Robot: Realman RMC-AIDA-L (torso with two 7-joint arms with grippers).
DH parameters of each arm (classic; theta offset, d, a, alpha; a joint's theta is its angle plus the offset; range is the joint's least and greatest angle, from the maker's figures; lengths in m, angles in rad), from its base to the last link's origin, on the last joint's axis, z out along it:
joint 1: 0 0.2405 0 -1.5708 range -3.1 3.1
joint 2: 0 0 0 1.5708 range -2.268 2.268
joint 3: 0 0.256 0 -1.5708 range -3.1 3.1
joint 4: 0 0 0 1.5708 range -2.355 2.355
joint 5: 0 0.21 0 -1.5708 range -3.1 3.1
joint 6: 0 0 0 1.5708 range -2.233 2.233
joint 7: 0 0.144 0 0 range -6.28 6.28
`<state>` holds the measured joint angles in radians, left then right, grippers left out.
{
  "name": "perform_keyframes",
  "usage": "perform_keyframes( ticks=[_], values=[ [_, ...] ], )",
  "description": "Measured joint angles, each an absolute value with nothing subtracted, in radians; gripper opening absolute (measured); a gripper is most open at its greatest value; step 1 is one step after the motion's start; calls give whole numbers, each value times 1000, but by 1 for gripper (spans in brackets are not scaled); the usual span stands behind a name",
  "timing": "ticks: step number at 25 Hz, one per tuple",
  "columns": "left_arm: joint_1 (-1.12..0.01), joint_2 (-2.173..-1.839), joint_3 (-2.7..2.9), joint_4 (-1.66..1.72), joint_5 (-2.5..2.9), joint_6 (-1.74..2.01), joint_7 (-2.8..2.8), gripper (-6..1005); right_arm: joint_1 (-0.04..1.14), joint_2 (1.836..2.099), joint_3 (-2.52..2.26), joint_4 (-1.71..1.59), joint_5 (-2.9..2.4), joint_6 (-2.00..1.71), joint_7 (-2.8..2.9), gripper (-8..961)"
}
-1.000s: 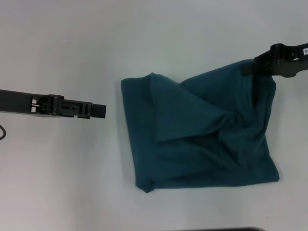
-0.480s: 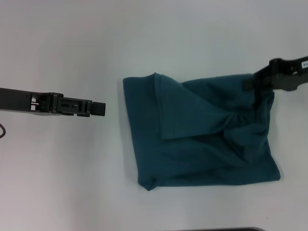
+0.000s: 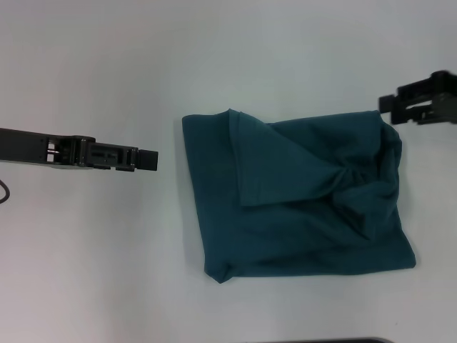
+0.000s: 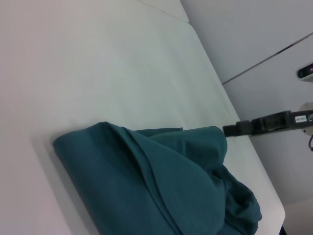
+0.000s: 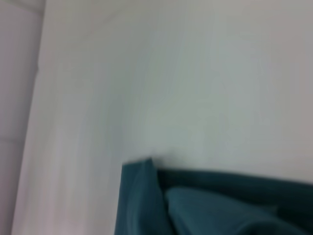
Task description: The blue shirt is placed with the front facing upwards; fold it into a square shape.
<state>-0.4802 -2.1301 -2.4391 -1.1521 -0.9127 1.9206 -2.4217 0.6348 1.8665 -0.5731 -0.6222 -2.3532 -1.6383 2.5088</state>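
Where the head view looks down on the white surface (image 3: 107,271), the blue shirt (image 3: 300,207) lies in a rumpled, roughly square bundle a little right of the middle. A flap of it is folded over from the left edge, with a clean diagonal crease running down to a point, and the cloth on the right side is bunched into twisted wrinkles. The left gripper (image 3: 148,160) hangs over bare surface to the left of the shirt, apart from it, pointing toward its left edge; its jaws look pressed together with nothing between them. The right gripper (image 3: 389,106) sits at the shirt's far right corner, just beside the cloth, and I cannot tell whether its jaws are parted or closed, or whether they touch the fabric.

In the left wrist view, the shirt (image 4: 161,191) fills the lower part, its folded flap lying on top and its far side heaped in soft folds. The right gripper (image 4: 234,129) shows beyond it, its tip right at the shirt's far corner.

In the right wrist view, only a corner of the shirt (image 5: 205,205) shows, a folded edge standing up slightly from the pale surface (image 5: 171,73).
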Motion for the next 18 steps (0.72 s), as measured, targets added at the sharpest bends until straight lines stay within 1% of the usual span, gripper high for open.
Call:
perform_keyframes(
  ticks=[4, 5, 7, 9, 12, 16, 18],
  values=[
    [-480, -2130, -2439, -1152, -913, 1921, -2423, 735, 626, 1840, -523, -634, -2351, -1683, 2506, 446],
    [-480, -2129, -2439, -1152, -913, 1921, -2423, 735, 625, 1838, -518, -639, -2351, -1706, 2505, 472],
    [-480, -2127, -2439, -1153, -913, 1923, -2425, 735, 626, 1839, -518, -645, -2350, -1755, 2497, 470],
    [-480, -2122, -2442, -1158, -913, 1927, -2429, 735, 632, 1846, -525, -646, -2350, -1800, 2484, 469],
    [-481, -2108, -2467, -1160, -912, 1930, -2440, 735, 646, 1867, -526, -647, -2350, -1832, 2470, 467],
    [-483, -2082, -2539, -1153, -906, 1930, -2481, 735, 666, 1896, -547, -642, -2350, -1838, 2471, 464],
    [-478, -2074, -2578, -1152, -905, 1930, -2482, 735, 678, 1913, -564, -641, -2350, -1839, 2475, 462]
  ],
)
